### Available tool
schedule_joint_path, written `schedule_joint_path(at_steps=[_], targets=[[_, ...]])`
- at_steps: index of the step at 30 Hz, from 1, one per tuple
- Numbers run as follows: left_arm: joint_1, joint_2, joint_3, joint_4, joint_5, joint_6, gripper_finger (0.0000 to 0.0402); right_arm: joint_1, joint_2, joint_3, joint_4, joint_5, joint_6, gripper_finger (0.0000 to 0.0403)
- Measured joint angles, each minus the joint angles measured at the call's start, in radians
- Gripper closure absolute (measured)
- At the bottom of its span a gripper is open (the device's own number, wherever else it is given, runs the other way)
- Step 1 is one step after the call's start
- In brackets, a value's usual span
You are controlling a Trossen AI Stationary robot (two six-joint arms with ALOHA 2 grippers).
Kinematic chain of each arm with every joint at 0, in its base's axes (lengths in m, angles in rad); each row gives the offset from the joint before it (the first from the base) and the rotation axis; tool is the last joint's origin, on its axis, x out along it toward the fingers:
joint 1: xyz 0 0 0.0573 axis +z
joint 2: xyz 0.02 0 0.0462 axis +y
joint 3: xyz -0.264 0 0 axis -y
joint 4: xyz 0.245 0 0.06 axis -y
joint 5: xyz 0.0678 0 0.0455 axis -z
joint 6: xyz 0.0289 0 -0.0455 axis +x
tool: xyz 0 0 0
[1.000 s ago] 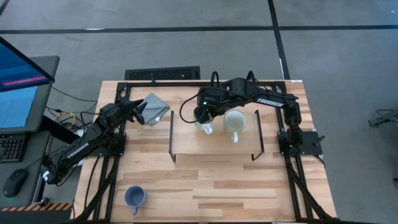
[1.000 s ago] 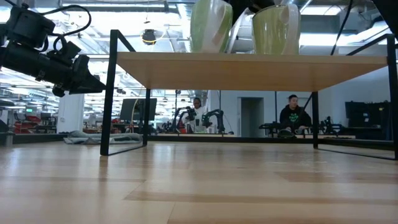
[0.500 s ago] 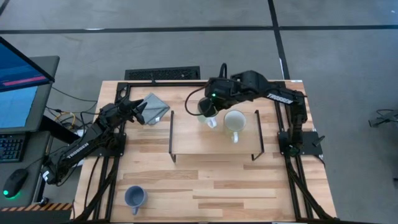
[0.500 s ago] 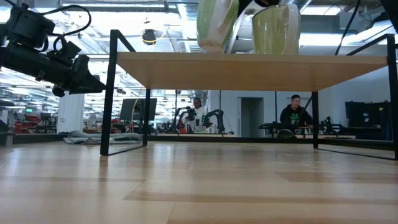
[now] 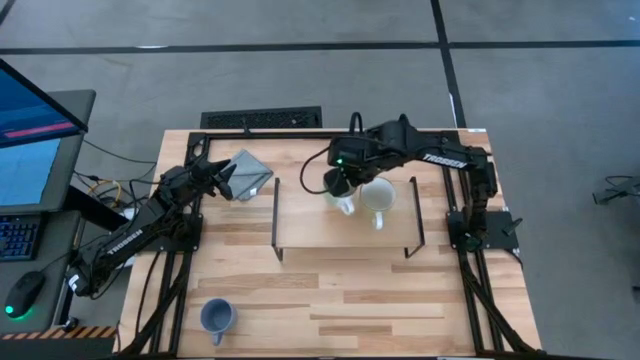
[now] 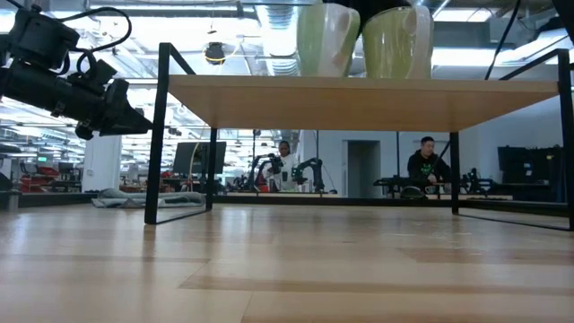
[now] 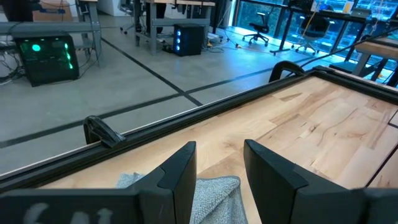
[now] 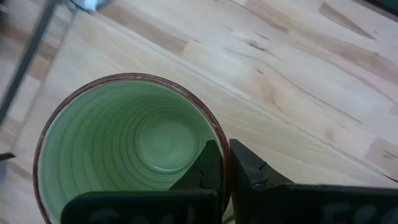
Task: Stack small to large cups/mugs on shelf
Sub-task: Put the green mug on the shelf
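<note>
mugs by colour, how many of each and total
green mug: 1, gripped at the rim by the right tool, over the shelf
cream-white mug: 1, on the shelf
blue mug: 1, on the table
total: 3

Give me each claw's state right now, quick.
Left claw: open, empty, above the grey cloth.
Right claw: shut on the green mug rim, over the shelf.

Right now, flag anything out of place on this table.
The blue mug sits alone at the table's near edge, far from the shelf. The right gripper pinches the green mug's rim above the shelf.
</note>
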Motion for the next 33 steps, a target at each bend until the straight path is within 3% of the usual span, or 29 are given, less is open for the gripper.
schedule_joint_path(at_steps=[33], targets=[[0.0, 0.0, 0.0, 0.0, -0.005, 0.0, 0.0277, 0.027, 0.022, -0.001, 0.004, -0.006, 0.086, 0.0382]])
